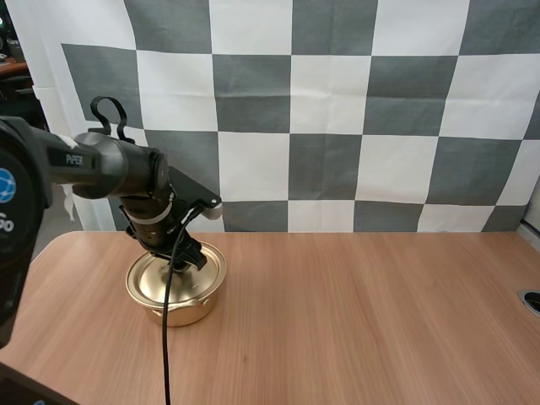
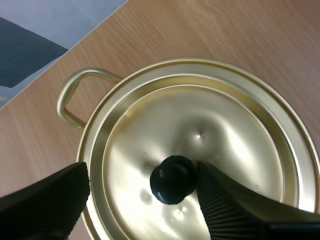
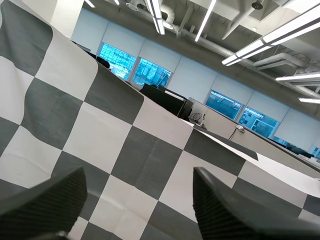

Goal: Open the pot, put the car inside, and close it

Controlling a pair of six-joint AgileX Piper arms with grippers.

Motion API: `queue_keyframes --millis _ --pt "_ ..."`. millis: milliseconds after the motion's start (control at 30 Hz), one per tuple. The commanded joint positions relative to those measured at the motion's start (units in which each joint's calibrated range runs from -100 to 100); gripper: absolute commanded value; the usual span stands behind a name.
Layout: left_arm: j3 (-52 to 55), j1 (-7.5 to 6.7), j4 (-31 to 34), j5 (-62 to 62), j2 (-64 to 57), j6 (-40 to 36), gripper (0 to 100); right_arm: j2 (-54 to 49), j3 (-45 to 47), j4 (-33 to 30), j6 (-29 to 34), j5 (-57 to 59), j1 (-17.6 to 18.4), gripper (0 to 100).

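Observation:
A gold pot (image 1: 179,310) stands on the wooden table at the left, with its gold lid (image 2: 225,130) on it. The lid has a black knob (image 2: 172,179) at its centre. My left gripper (image 1: 187,253) hangs just over the lid. In the left wrist view my left gripper (image 2: 142,167) is open, one finger on each side of the knob; the nearer finger (image 2: 220,200) almost touches it. One loop handle (image 2: 67,97) of the pot sticks out toward the table's back edge. My right gripper (image 3: 140,175) is open with nothing between its fingers.
The wooden table (image 1: 363,321) stretches wide to the right of the pot. A dark round fitting (image 1: 531,301) sits at the table's right edge. The pot stands close to the table's left and back edges.

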Motion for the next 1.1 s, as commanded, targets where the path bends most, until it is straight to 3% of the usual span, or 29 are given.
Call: queue_keyframes --millis 0,467,500,600,733,867,1000,1033,1067 --pt "-0.2 -0.04 -0.2 -1.3 -0.3 -0.3 100 0.0 0.0 0.2 0.0 0.0 0.0 100" --pt "-4.0 0.04 -2.5 -0.6 -3.2 -2.3 100 0.0 0.0 -0.1 0.0 0.0 0.0 100" --pt "-5.4 0.04 -3.6 0.9 -3.9 -2.3 94 0.0 0.0 -0.1 0.0 0.0 0.0 100" --pt "-10.7 0.42 -6.6 3.1 -7.0 -8.3 1 0.0 0.0 -0.1 0.0 0.0 0.0 100" --pt "-18.3 2.21 -12.0 1.7 -13.1 -15.4 0 0.0 0.0 0.1 1.0 0.0 0.0 100" --pt "-25.5 3.52 -12.4 -1.6 -19.5 -19.5 0 0.0 0.0 0.1 2.6 0.0 0.0 100" --pt "-30.7 3.61 -10.2 -6.1 -25.5 -19.5 0 0.0 0.0 0.8 3.7 0.0 0.0 100" --pt "-31.5 3.61 -9.3 -7.0 -27.0 -19.5 0 0.0 0.0 1.1 3.9 0.0 0.0 72" --pt "-32.2 3.61 -8.4 -7.6 -28.4 -19.5 0 0.1 0.2 1.2 4.9 0.0 0.0 33"
